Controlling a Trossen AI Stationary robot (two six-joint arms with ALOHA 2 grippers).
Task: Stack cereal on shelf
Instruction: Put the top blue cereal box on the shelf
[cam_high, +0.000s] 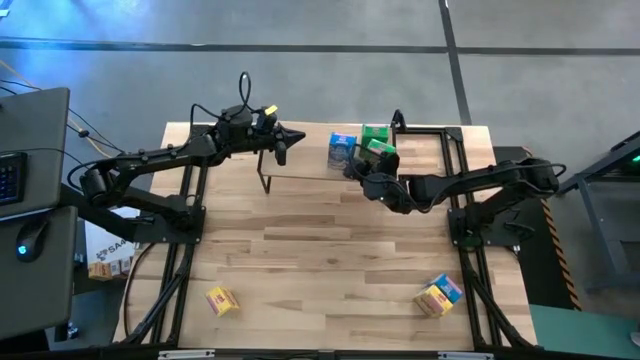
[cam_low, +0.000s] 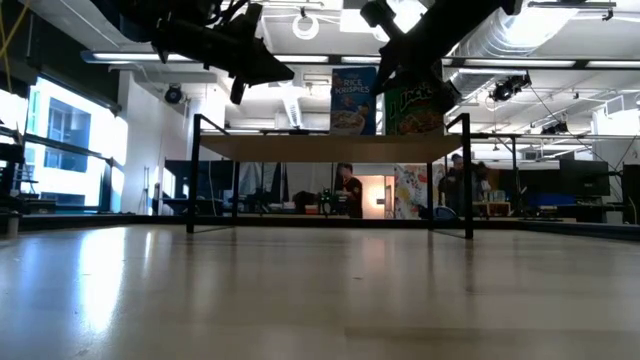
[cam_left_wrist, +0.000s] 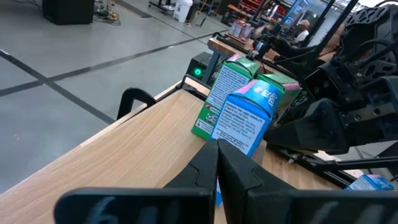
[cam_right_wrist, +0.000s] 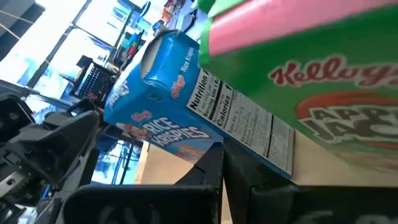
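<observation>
The shelf (cam_high: 300, 172) stands at the table's far edge. On its plank top stand a blue cereal box (cam_high: 342, 150) (cam_left_wrist: 245, 118) and two green boxes (cam_high: 377, 133) (cam_high: 383, 153) close beside it. My right gripper (cam_high: 362, 178) (cam_right_wrist: 222, 163) is shut, with its tips right at the near side of the blue box (cam_right_wrist: 161, 93) and the nearer green box (cam_right_wrist: 298, 81). My left gripper (cam_high: 283, 150) (cam_left_wrist: 217, 165) is shut above the shelf's left part, pointing at the blue box and apart from it. My right gripper's shut fingertips (cam_right_wrist: 214, 155) lie close against the near faces of the blue box and the nearer green box, coming level from the table's near right. I cannot tell whether they touch either box. Both boxes stand on the shelf's plank.
A yellow box (cam_high: 221, 300) lies near the table's near left corner. A yellow box and a blue box (cam_high: 440, 295) lie together near the near right corner. Bare tabletop (cam_high: 320, 250) spreads between them and the shelf. People stand in the room beyond (cam_low: 350, 190).
</observation>
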